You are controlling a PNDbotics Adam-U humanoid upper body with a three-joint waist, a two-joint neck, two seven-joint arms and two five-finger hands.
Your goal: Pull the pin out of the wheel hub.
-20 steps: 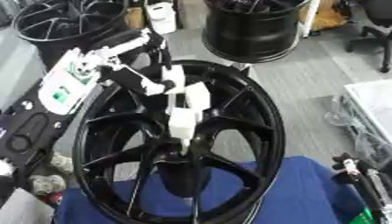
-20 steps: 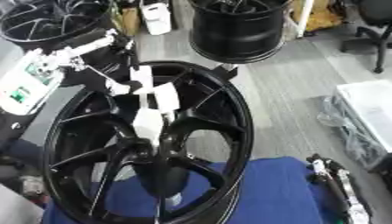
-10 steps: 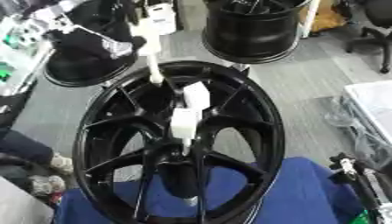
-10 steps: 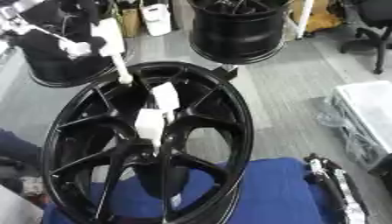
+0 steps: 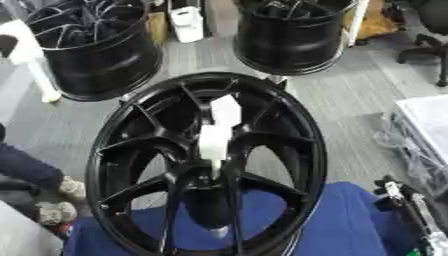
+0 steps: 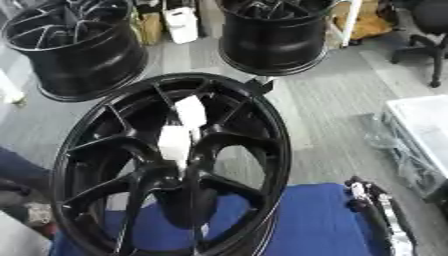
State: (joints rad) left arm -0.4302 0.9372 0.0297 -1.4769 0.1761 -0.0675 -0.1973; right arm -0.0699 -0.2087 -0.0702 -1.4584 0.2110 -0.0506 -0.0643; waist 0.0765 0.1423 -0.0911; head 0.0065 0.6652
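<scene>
A large black wheel rim [image 5: 297,130] stands tilted on a blue cloth [image 5: 350,225] in front of me. Two white pins with blocky heads stand in the hub [image 5: 208,177]. No hand touches the pins or the rim. My right hand [image 5: 407,202], black with silver parts, rests at the lower right corner beside the rim, fingers straight and holding nothing. My left hand shows in neither view.
Two more black rims stand on the grey floor behind, one at the back left [image 5: 96,50] and one at the back middle [image 5: 293,35]. A white box [image 5: 185,22] sits between them. A pale bin [image 5: 429,130] lies at the right edge.
A white jointed piece that reached onto the rim's upper left has drawn away up and left, out of view. One pin has come out of the hub and moved to the upper left; two stay in the hub. The camera has hardly shifted.
</scene>
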